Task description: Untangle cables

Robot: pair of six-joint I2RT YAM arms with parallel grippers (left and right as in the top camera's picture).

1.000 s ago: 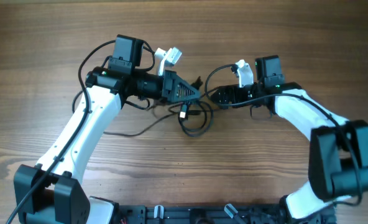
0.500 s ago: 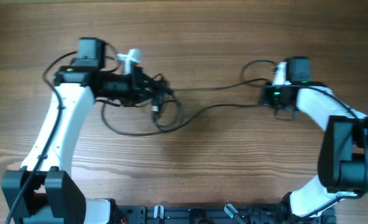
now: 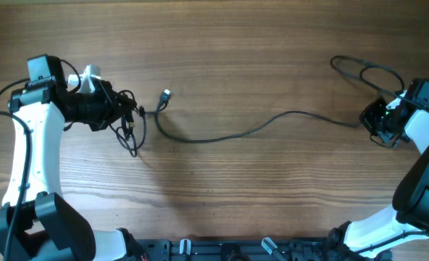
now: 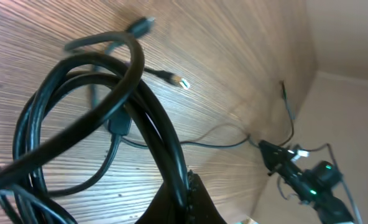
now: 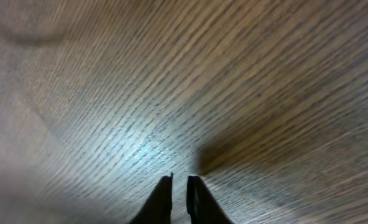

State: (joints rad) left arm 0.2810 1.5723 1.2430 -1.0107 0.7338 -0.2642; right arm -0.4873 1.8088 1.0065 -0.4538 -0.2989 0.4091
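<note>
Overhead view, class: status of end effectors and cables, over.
Left end effector shut on bunch of looped thin black cables. Right end effector opening beside long thin black cable, stretched across wooden table. Nothing obstructing.

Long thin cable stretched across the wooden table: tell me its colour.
The long thin cable is black; overhead view shows it best.

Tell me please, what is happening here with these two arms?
Two robot arms are working to untangle black cables on a wooden table. The left gripper is shut on a bunch of looped cables at the table's left side. The right gripper, far to the right, is opening beside one long cable that lies stretched across the wood between them. A small plug lies beside the bunch.
</note>
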